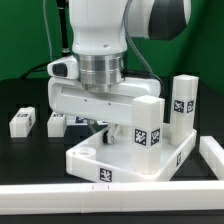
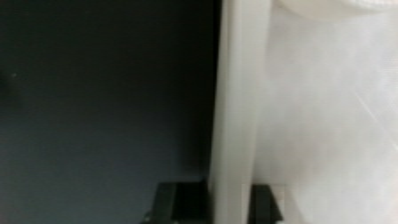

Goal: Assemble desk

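The white desk tabletop [image 1: 125, 160] lies on the black table, its rim tagged and a round socket open at the near corner. Two square tagged legs stand upright on it: one at the front [image 1: 148, 122], one at the back on the exterior view's right [image 1: 182, 100]. My gripper [image 1: 103, 130] is low over the tabletop, one fingertip showing inside the rim and the other hidden behind it. In the wrist view my gripper [image 2: 217, 207] has its dark fingers [image 2: 178, 207] pressed on either side of a thin white upright wall of the tabletop [image 2: 222, 110].
Two loose white legs lie on the black table at the exterior view's left [image 1: 22, 122] [image 1: 55, 123]. A white rail runs along the front [image 1: 100, 193] and turns up the right side [image 1: 212, 152], close to the tabletop.
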You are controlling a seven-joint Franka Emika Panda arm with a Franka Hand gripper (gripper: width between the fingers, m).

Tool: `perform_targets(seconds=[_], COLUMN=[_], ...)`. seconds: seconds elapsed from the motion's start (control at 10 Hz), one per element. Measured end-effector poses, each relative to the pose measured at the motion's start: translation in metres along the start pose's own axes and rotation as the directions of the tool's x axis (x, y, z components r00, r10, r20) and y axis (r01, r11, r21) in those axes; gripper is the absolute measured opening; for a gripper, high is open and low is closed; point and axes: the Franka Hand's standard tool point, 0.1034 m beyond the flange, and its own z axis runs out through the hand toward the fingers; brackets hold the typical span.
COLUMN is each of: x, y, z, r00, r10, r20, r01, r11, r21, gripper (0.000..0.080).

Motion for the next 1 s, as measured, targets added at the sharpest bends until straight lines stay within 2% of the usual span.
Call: perform_targets(seconds=[0.1, 0.3, 0.6, 0.7, 0.8, 0.9, 1.0], x=[0.013, 0.035, 0.035, 0.038, 0.051, 0.061, 0.073], y=[0.001, -0.011, -0.005, -0.006, -0.016, -0.023, -0.020], z=[-0.004, -0.009, -0.009, -0.010, -0.013, -0.019, -0.026], r00=[0.994, 0.939, 0.871, 0.817, 0.741, 0.686, 0.599], r10=[-0.108, -0.337, -0.488, -0.575, -0.670, -0.727, -0.801], r20=[-0.018, -0.069, -0.061, -0.050, -0.046, -0.046, -0.020], r01=[0.109, 0.336, 0.486, 0.571, 0.664, 0.719, 0.792], r11=[0.994, 0.942, 0.873, 0.818, 0.741, 0.685, 0.596], r21=[0.004, -0.021, -0.049, -0.067, -0.100, -0.118, -0.135], gripper=[0.0066, 0.0066, 0.0066, 0.0064, 0.0063, 0.0063, 0.0064])
